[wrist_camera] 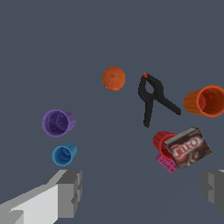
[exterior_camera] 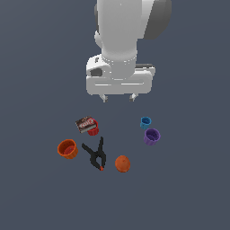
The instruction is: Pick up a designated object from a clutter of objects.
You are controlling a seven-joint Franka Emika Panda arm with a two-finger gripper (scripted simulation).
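Note:
The orange ball (exterior_camera: 122,163) lies on the dark floor beside the black clamp (exterior_camera: 95,154); in the wrist view the ball (wrist_camera: 113,78) sits apart from the clamp (wrist_camera: 152,98). My gripper (exterior_camera: 119,97) hangs high above the clutter, open and empty, with the fingers (wrist_camera: 70,192) wide apart. The orange-red cup (exterior_camera: 67,148) lies at the exterior view's left. The dark brown box (exterior_camera: 85,123) leans on the red cup (exterior_camera: 93,130). The blue cup (exterior_camera: 145,122) and the purple cup (exterior_camera: 152,136) lie at the exterior view's right.
A small pink item (wrist_camera: 166,162) lies under the red cup (wrist_camera: 162,142) and the box (wrist_camera: 188,148). The objects lie on a plain dark grey floor (exterior_camera: 188,193).

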